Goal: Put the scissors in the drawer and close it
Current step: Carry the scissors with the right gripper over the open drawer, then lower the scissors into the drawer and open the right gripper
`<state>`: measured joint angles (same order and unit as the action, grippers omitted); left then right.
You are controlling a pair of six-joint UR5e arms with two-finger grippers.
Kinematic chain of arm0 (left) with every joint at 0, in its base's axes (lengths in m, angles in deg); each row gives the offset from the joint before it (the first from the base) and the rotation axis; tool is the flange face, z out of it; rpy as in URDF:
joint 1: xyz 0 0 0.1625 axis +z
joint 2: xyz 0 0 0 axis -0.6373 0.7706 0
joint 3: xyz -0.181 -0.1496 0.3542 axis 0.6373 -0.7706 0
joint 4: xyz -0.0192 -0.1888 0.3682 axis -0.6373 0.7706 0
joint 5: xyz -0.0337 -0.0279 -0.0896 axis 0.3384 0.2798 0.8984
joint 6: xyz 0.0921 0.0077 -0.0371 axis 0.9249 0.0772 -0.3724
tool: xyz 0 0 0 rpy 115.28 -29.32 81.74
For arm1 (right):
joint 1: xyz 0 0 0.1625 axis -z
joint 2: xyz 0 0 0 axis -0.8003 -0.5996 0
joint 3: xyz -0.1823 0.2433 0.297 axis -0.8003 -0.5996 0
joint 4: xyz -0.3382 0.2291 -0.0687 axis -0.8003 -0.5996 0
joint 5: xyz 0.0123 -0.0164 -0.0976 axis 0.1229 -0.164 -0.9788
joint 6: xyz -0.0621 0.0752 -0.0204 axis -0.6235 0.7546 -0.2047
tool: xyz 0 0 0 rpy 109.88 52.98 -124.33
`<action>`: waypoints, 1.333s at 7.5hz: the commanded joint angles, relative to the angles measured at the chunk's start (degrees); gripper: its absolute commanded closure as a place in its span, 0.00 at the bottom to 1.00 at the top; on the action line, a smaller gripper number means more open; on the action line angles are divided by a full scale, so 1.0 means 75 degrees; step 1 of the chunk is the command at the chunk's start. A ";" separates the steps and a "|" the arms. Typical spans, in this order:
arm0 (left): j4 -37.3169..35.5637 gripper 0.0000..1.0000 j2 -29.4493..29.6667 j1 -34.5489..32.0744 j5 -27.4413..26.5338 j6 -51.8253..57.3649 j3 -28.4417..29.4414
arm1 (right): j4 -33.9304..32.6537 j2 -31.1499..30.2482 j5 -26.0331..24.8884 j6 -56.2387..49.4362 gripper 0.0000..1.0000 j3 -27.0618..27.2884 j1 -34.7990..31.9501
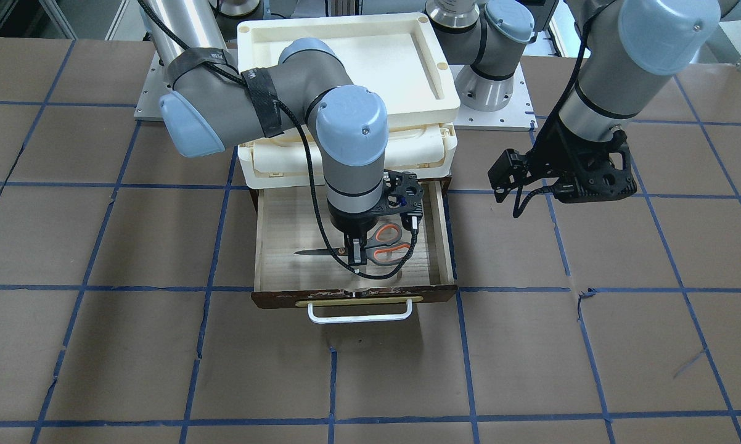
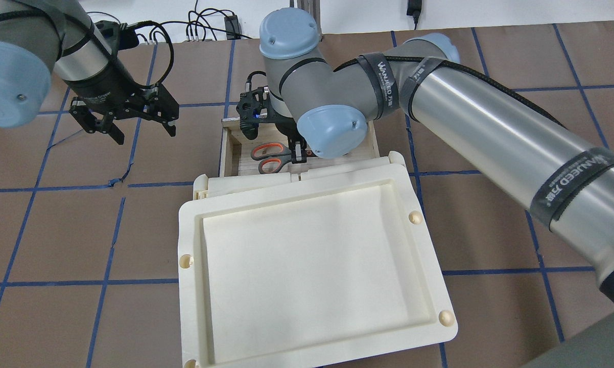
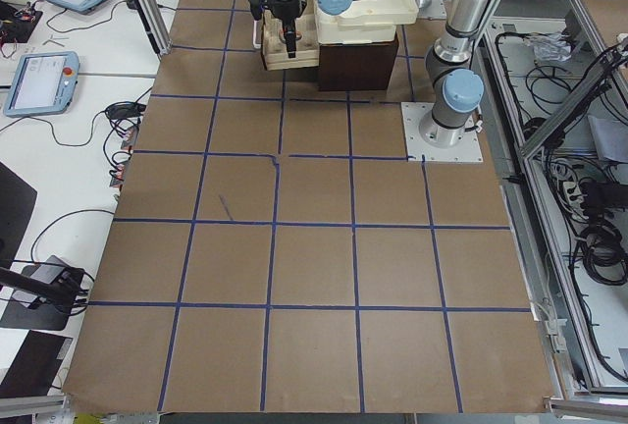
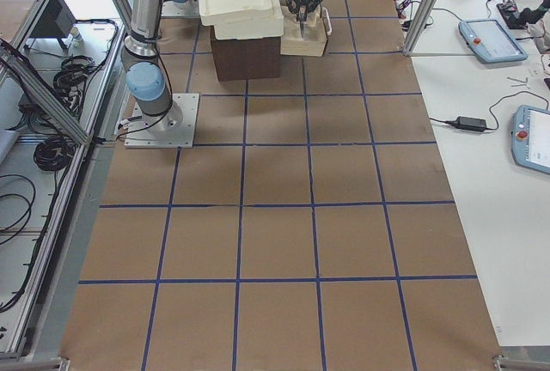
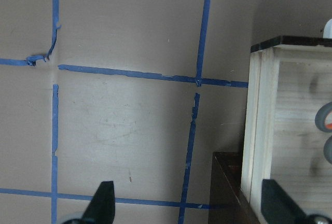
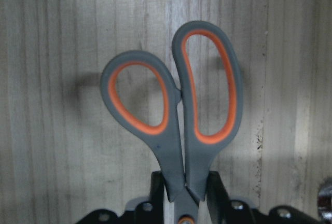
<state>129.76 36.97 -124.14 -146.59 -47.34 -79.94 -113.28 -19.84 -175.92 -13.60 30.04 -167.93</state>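
Note:
The scissors [image 1: 383,243] lie flat low inside the open drawer [image 1: 352,297], blades towards the view's left, grey handles with orange-red loops towards its right. My right gripper [image 1: 357,253] reaches straight down into the drawer and is shut on the scissors near the pivot. In the right wrist view the fingers [image 6: 155,185] hug the scissors [image 6: 176,110] just below the handles, over the pale wood floor. The overhead view shows the scissors [image 2: 268,157] and the right gripper [image 2: 299,152]. My left gripper [image 1: 506,179] hangs open and empty beside the drawer [image 5: 259,130], above the table.
A cream plastic tray unit [image 1: 346,55] sits on the dark cabinet behind and over the drawer's rear. The drawer's white bar handle [image 1: 358,314] faces the operators' side. The brown table with blue tape lines [image 1: 531,357] stretches around the cabinet.

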 commanded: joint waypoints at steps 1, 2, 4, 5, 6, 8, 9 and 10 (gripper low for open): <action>0.0000 0.00 0.0000 0.0000 -0.0012 0.0000 0.0000 | -0.0034 0.0108 -0.0107 0.0022 0.85 0.0081 0.0009; 0.0000 0.00 0.0000 0.0000 -0.0013 0.0000 0.0000 | -0.0046 0.0096 -0.0072 0.0069 0.80 0.0117 -0.0002; 0.0000 0.00 0.0012 0.0012 0.0011 0.0012 -0.0012 | -0.0046 0.0108 -0.0048 0.0198 0.78 0.0152 -0.0014; 0.0000 0.00 0.0012 -0.0023 0.0011 0.0000 -0.0012 | -0.0046 0.0085 -0.0048 0.0221 0.76 0.0140 -0.0002; -0.0023 0.00 0.0035 0.0012 0.0034 0.0012 -0.0012 | -0.0046 0.0061 -0.0048 0.0233 0.62 0.0152 -0.0002; -0.0035 0.00 0.0059 0.0000 0.0058 0.0012 -0.0024 | -0.0034 0.0037 -0.0036 0.0373 0.30 0.0140 -0.0014; -0.0023 0.00 0.0059 -0.0011 0.0046 0.0012 -0.0024 | -0.0034 0.0026 -0.0036 0.0768 0.14 0.0117 -0.0014; -0.0046 0.00 0.0070 -0.0011 0.0058 0.0000 -0.0012 | -0.0022 -0.0067 -0.0036 0.0865 0.12 0.0036 0.0056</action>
<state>129.52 37.42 -124.18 -146.21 -47.27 -80.10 -113.52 -19.76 -176.20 -8.79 30.86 -167.93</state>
